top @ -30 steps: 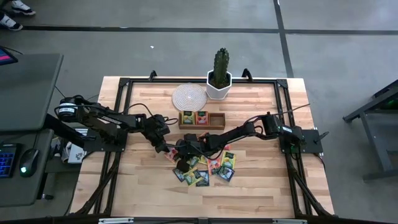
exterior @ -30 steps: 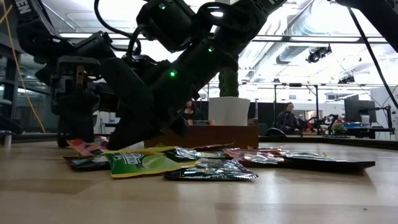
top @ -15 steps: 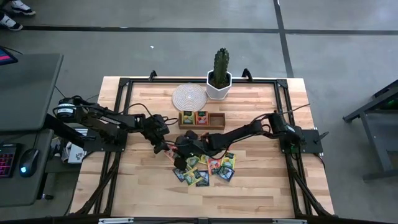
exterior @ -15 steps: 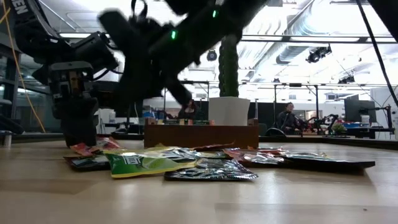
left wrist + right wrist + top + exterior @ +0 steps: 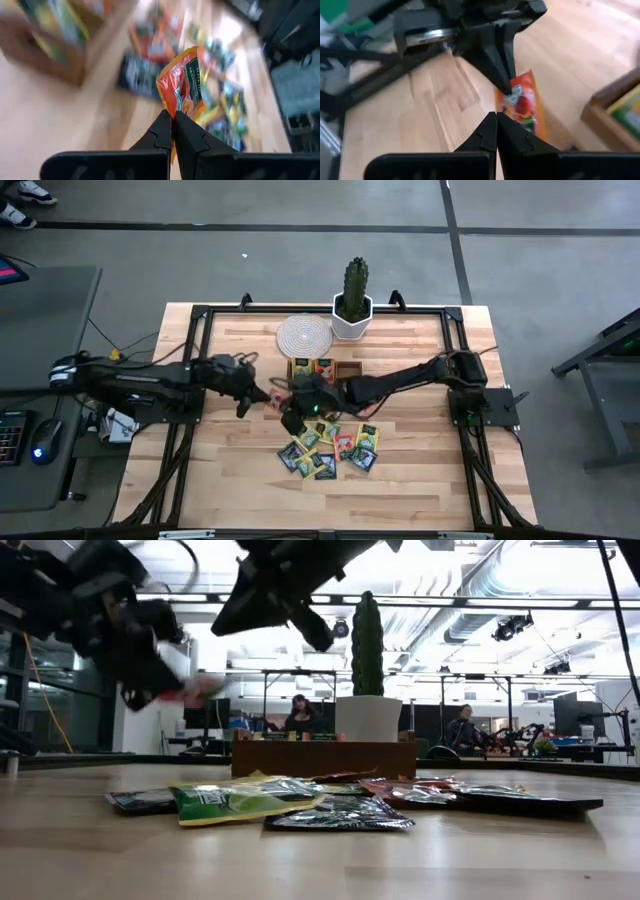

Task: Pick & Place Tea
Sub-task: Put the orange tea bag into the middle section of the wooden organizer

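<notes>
The left gripper [image 5: 172, 117] was clamped on an orange tea packet [image 5: 182, 85], lifted above the table near the wooden tray [image 5: 347, 372]. The right gripper [image 5: 496, 120] was closed, empty. Two tray sections held packets; many remained in the pile [image 5: 330, 450].

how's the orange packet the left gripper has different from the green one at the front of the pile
The orange-red packet is pinched in the shut left gripper and hangs in the air; the green packet lies flat on the table, untouched. The orange-red one is away from the pile; the green one sits among the others at its front. Both are small flat printed tea packets.
</notes>
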Action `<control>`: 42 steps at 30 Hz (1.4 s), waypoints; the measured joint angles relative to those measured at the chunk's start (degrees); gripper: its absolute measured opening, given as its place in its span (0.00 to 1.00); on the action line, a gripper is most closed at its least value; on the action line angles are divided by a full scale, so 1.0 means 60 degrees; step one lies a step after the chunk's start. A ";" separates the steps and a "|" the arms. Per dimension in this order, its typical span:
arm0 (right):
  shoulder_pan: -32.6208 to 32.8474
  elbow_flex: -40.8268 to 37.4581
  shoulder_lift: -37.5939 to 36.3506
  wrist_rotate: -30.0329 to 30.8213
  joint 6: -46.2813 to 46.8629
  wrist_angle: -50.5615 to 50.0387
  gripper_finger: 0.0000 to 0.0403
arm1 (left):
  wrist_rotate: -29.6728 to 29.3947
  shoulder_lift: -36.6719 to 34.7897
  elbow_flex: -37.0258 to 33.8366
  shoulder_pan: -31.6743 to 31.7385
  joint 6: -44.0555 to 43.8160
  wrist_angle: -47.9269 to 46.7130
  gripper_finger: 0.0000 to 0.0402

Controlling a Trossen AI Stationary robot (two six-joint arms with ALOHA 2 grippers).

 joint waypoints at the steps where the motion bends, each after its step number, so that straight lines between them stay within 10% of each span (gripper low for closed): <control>1: -0.0058 0.0000 -0.0129 -0.0066 -0.0100 -0.0010 0.00 | -0.0289 -0.0453 -0.0066 0.0000 0.0023 -0.0006 0.00; 17: -0.0455 0.0000 -0.1352 0.1011 -0.2728 0.2552 0.02 | -0.3887 -0.6068 -0.0305 0.0000 0.1566 0.0831 0.00; 42: -0.1749 0.0000 -0.1300 -0.1278 -0.2722 0.5095 0.56 | -0.3505 -0.4400 -0.0298 0.0000 0.1889 0.4354 0.00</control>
